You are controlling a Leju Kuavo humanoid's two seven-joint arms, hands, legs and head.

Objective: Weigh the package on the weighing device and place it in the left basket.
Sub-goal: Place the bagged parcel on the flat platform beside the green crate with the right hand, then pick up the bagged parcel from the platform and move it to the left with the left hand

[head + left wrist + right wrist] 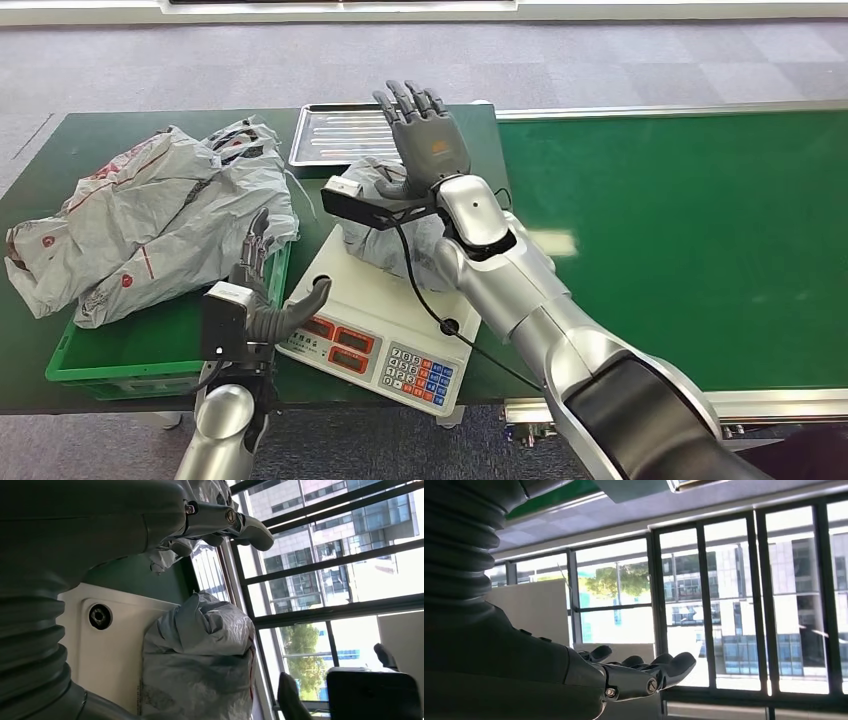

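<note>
A crumpled grey plastic package (385,225) lies on the white weighing scale (375,320), partly hidden by my right wrist; the left wrist view shows the package (200,665) on the scale's white platform (110,655). My right hand (425,135) is raised above the package, fingers spread and holding nothing; in the right wrist view my right hand (644,672) is flat and empty. My left hand (265,295) hovers between the green basket (130,355) and the scale, fingers apart and empty, thumb toward the scale.
Several grey packages (150,220) are heaped in the green basket at the left. A metal tray (340,130) lies behind the scale. The green conveyor belt (680,230) stretches to the right. Windows (724,605) fill the background of both wrist views.
</note>
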